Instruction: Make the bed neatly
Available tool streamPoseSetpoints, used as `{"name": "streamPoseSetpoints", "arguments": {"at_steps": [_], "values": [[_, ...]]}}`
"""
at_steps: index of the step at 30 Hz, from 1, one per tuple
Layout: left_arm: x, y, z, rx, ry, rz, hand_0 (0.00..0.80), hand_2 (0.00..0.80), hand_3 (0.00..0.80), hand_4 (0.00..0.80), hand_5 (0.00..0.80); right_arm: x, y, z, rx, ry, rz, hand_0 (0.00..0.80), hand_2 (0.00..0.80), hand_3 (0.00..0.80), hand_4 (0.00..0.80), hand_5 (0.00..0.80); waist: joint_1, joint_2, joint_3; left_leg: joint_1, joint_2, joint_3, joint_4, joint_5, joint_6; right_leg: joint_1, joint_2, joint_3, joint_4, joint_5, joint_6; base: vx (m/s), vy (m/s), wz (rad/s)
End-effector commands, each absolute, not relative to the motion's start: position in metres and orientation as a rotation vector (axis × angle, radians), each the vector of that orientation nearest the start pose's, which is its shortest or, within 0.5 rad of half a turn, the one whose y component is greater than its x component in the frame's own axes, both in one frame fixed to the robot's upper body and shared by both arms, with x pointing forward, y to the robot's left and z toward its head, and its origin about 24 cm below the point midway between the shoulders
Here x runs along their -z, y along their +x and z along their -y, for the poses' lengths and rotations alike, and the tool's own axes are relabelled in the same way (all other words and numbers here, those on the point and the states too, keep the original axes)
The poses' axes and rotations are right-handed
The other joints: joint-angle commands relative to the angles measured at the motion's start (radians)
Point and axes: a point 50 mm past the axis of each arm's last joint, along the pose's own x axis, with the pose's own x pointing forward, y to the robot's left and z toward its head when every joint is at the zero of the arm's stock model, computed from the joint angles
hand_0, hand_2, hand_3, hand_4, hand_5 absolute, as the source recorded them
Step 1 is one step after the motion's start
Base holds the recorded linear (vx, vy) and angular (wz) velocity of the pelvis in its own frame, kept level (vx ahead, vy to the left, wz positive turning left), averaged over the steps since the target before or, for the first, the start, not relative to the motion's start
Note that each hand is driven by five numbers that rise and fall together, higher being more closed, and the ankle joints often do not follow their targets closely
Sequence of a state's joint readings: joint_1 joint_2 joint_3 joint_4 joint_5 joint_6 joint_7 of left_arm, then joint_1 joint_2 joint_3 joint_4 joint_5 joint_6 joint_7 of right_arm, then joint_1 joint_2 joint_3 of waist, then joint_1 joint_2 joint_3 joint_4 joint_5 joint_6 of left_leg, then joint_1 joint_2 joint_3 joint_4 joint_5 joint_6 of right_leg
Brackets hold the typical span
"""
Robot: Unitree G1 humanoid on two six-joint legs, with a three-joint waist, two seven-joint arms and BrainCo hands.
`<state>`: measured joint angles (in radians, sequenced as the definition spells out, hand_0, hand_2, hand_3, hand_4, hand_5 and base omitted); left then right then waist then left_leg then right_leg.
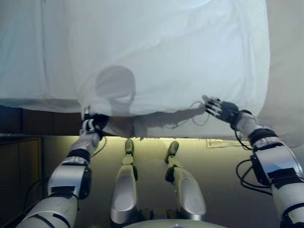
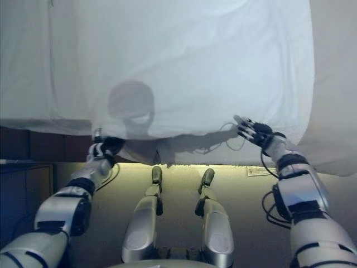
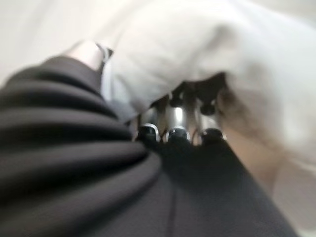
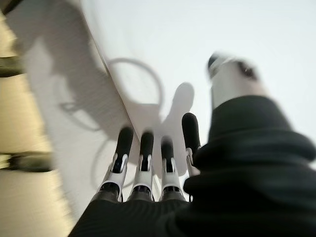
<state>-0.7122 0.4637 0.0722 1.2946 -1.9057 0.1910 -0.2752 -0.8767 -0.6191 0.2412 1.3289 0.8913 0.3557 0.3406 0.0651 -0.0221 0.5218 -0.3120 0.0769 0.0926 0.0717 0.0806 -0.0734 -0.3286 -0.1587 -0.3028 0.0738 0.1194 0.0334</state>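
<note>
My left hand (image 1: 90,124), lower left of frame, has its fingers (image 3: 175,116) closed on the hanging edge of the white sheet (image 1: 166,52). My right hand (image 1: 219,109), right of centre, lies open, fingers straight along the sheet's edge. The sheet covers the bed (image 1: 28,61) across the upper frame.
</note>
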Motion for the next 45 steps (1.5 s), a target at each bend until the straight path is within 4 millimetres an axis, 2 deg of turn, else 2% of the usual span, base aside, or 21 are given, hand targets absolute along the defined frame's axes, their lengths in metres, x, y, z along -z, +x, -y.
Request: {"name": "streamPoseSetpoints", "arguments": {"at_steps": [1,2,3,5,8,10,12,13,14,16,18,19,20,23,26,28,31,33,36,39,45], "values": [[-0.041,0.325,-0.325,-0.402,-1.645,0.192,0.800,0.800,0.800,0.800,0.800,-0.033,0.326,0.301,0.021,0.422,-0.710,0.000,0.000,0.000,0.000,0.000,0.030,0.060,-0.002,-0.130,-0.019,0.024,0.149,-0.060,0.032,-0.155,-0.072,0.049,0.389,-0.158,0.101,-0.197,0.323,-0.10],[-0.041,0.324,-0.327,-0.405,-1.644,0.198,0.800,0.800,0.800,0.800,0.800,-0.029,0.324,0.301,0.029,0.433,-0.715,0.000,0.000,0.000,0.000,0.000,0.036,0.067,-0.002,-0.139,-0.013,0.030,0.160,-0.058,0.033,-0.173,-0.066,0.034,0.482,-0.212,0.086,-0.188,0.314,-0.15],[-0.040,0.321,-0.330,-0.414,-1.641,0.209,0.800,0.800,0.800,0.800,0.800,-0.023,0.320,0.301,0.041,0.466,-0.715,0.000,0.000,0.000,0.000,0.000,0.040,0.078,-0.002,-0.143,-0.006,0.033,0.164,-0.052,0.031,-0.188,-0.037,0.017,0.591,-0.281,0.064,-0.152,0.231,-0.19],[-0.032,0.313,-0.334,-0.412,-1.625,0.216,0.800,0.800,0.800,0.800,0.800,-0.013,0.311,0.305,0.069,0.492,-0.702,0.000,0.000,0.000,0.000,0.000,0.037,0.076,-0.002,-0.144,-0.019,0.032,0.156,-0.048,0.017,-0.202,0.009,0.019,0.691,-0.336,0.057,-0.180,0.174,-0.22],[-0.026,0.308,-0.332,-0.382,-1.602,0.218,0.800,0.800,0.800,0.800,0.800,-0.004,0.302,0.311,0.099,0.490,-0.674,0.000,0.000,0.000,0.000,0.000,0.029,0.075,-0.002,-0.157,-0.035,0.019,0.136,-0.027,-0.004,-0.205,0.050,0.053,0.628,-0.345,0.045,-0.223,0.068,-0.03],[-0.030,0.311,-0.331,-0.370,-1.609,0.240,0.800,0.800,0.800,0.800,0.800,-0.004,0.299,0.318,0.117,0.480,-0.643,0.000,0.000,0.000,0.000,0.000,0.018,0.085,-0.002,-0.180,-0.030,0.037,0.131,-0.011,-0.038,-0.179,0.067,0.051,0.566,-0.372,0.027,-0.271,0.078,0.11],[-0.032,0.314,-0.327,-0.362,-1.615,0.252,0.800,0.800,0.800,0.800,0.800,-0.007,0.302,0.318,0.133,0.468,-0.630,0.000,0.000,0.000,0.000,0.000,0.012,0.086,-0.002,-0.257,-0.007,0.066,0.224,-0.023,-0.053,-0.200,0.062,0.036,0.572,-0.388,0.001,-0.342,0.084,-0.05],[-0.037,0.318,-0.326,-0.354,-1.601,0.245,0.800,0.800,0.800,0.800,0.800,-0.008,0.303,0.318,0.137,0.474,-0.631,0.000,0.000,0.000,0.000,0.000,0.003,0.077,-0.002,-0.285,0.015,0.080,0.313,-0.051,-0.051,-0.205,0.049,0.030,0.568,-0.391,-0.016,-0.284,0.028,-0.12],[-0.042,0.320,-0.329,-0.353,-1.584,0.241,0.800,0.800,0.800,0.800,0.800,-0.006,0.300,0.320,0.138,0.490,-0.636,0.000,0.000,0.000,0.000,0.000,-0.014,0.057,-0.002,-0.279,0.047,0.077,0.414,-0.125,-0.047,-0.196,0.023,0.036,0.576,-0.413,-0.025,-0.268,0.038,-0.13],[-0.049,0.318,-0.340,-0.386,-1.561,0.251,0.800,0.800,0.800,0.800,0.800,-0.001,0.293,0.324,0.136,0.512,-0.648,0.000,0.000,0.000,0.000,0.000,-0.033,0.039,-0.002,-0.270,0.093,0.050,0.524,-0.209,-0.029,-0.212,0.001,0.047,0.622,-0.424,-0.040,-0.212,0.116,0.05],[-0.050,0.310,-0.355,-0.436,-1.546,0.261,0.800,0.800,0.800,0.800,0.800,0.005,0.280,0.333,0.154,0.521,-0.664,0.000,0.000,0.000,0.000,0.000,-0.059,0.021,-0.002,-0.208,0.162,0.024,0.544,-0.226,-0.024,-0.217,-0.021,0.073,0.659,-0.426,-0.047,-0.185,0.267,0.18],[-0.045,0.303,-0.360,-0.457,-1.540,0.260,0.800,0.800,0.800,0.800,0.800,0.009,0.272,0.338,0.167,0.520,-0.670,0.000,0.000,0.000,0.000,0.000,-0.067,0.013,-0.008,-0.165,0.192,0.014,0.515,-0.209,-0.032,-0.215,-0.027,0.085,0.665,-0.426,-0.047,-0.111,0.403,0.23],[-0.036,0.292,-0.364,-0.476,-1.539,0.262,0.800,0.800,0.800,0.800,0.800,0.015,0.262,0.344,0.190,0.527,-0.673,0.000,0.000,0.000,0.000,0.000,-0.075,0.007,-0.030,-0.116,0.221,-0.003,0.469,-0.179,-0.044,-0.214,-0.036,0.100,0.662,-0.422,-0.044,-0.077,0.442,0.22],[-0.015,0.273,-0.365,-0.496,-1.559,0.262,0.800,0.800,0.800,0.800,0.800,0.016,0.252,0.355,0.232,0.521,-0.672,0.000,0.000,0.000,0.000,0.000,-0.081,0.023,-0.067,-0.036,0.261,-0.011,0.355,-0.084,-0.075,-0.202,-0.072,0.119,0.631,-0.408,-0.029,-0.143,0.491,0.10],[0.000,0.261,-0.362,-0.501,-1.585,0.251,0.800,0.800,0.800,0.800,0.800,-0.007,0.258,0.373,0.271,0.497,-0.618,0.000,0.000,0.000,0.000,0.000,-0.081,0.067,-0.081,0.004,0.297,-0.017,0.280,0.020,-0.117,-0.199,-0.132,0.129,0.604,-0.391,-0.011,-0.206,0.586,-0.06],[0.003,0.259,-0.360,-0.500,-1.607,0.238,0.800,0.800,0.800,0.800,0.800,-0.031,0.268,0.385,0.288,0.457,-0.577,0.000,0.000,0.000,0.000,0.000,-0.090,0.093,-0.085,0.027,0.302,-0.019,0.243,0.038,-0.127,-0.226,-0.181,0.156,0.603,-0.369,0.010,-0.208,0.607,0.16],[-0.009,0.270,-0.359,-0.436,-1.615,0.227,0.800,0.800,0.800,0.800,0.800,-0.058,0.279,0.394,0.296,0.419,-0.533,0.000,0.000,0.000,0.000,0.000,-0.117,0.127,-0.085,0.029,0.292,0.019,0.245,0.019,-0.137,-0.259,-0.239,0.212,0.597,-0.337,0.045,-0.186,0.459,0.13],[-0.022,0.280,-0.360,-0.386,-1.606,0.217,0.800,0.800,0.800,0.800,0.800,-0.063,0.279,0.398,0.302,0.417,-0.521,0.000,0.000,0.000,0.000,0.000,-0.126,0.143,-0.078,0.004,0.277,0.022,0.274,-0.013,-0.138,-0.271,-0.259,0.242,0.577,-0.308,0.070,-0.214,0.227,0.19],[-0.042,0.287,-0.370,-0.371,-1.590,0.225,0.800,0.800,0.800,0.800,0.800,-0.062,0.277,0.398,0.284,0.432,-0.508,0.000,0.000,0.000,0.000,0.000,-0.130,0.151,-0.069,-0.039,0.265,0.028,0.318,-0.042,-0.132,-0.276,-0.276,0.251,0.527,-0.245,0.092,-0.195,0.119,0.25],[-0.063,0.285,-0.389,-0.382,-1.531,0.216,0.800,0.800,0.800,0.800,0.800,-0.055,0.275,0.395,0.263,0.459,-0.503,0.000,0.000,0.000,0.000,0.000,-0.125,0.143,-0.062,-0.065,0.254,0.028,0.364,-0.109,-0.127,-0.256,-0.297,0.250,0.467,-0.193,0.131,-0.144,0.050,0.01],[-0.095,0.285,-0.410,-0.372,-1.488,0.251,0.800,0.800,0.800,0.800,0.800,-0.052,0.278,0.389,0.234,0.492,-0.479,0.000,0.000,0.000,0.000,0.000,-0.110,0.114,-0.063,-0.120,0.241,0.017,0.430,-0.201,-0.114,-0.223,-0.320,0.235,0.391,-0.132,0.165,-0.136,0.038,0.10]]}}
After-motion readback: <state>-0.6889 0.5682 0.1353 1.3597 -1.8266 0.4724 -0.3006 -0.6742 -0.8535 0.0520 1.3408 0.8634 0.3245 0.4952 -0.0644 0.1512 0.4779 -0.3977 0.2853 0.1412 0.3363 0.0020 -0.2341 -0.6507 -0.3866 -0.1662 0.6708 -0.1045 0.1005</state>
